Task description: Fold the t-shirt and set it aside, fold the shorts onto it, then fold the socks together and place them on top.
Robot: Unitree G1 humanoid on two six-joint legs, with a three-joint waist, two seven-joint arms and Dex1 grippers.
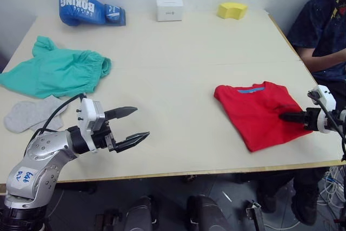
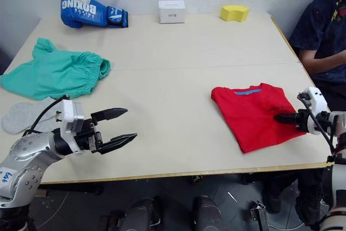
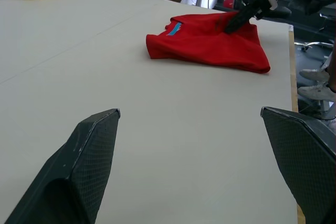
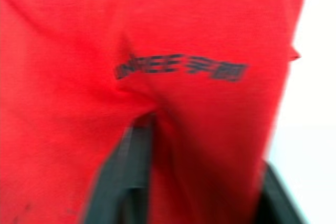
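T-shirt [image 1: 258, 113] looks folded already, a compact red bundle with the blue neck band up, lying near the desk [image 1: 178, 68] front-right corner, close to the right edge. Right claw [image 1: 285, 116] is at its right side, fingers pushed into the cloth. In the right wrist view one finger is under a fold and the other sits beside it, so it seems to be gripping a layer of the shirt, maybe sliding or straightening it.

Left claw [image 1: 130, 126] hovers above the front-left part of the desk, fingers spread apart, grasping nothing, pointed toward the shirt.

Shorts [image 1: 57, 71] are unfolded and rumpled at the left side of the desk, well apart from the shirt. Socks [image 1: 31, 113] lie flat just in front of the shorts near the left edge, overlapping, not folded together.

Progress: roughly step one is near done, with the shirt folded and being set aside. Left to do: release the shirt, fold the shorts onto it, pair the socks and put them on top.

Clutter along the far edge: blue boxing glove [image 1: 89, 8], white box [image 1: 170, 9], yellow sponge [image 1: 232, 10]. A person [image 1: 324, 31] sits at the right of the desk.
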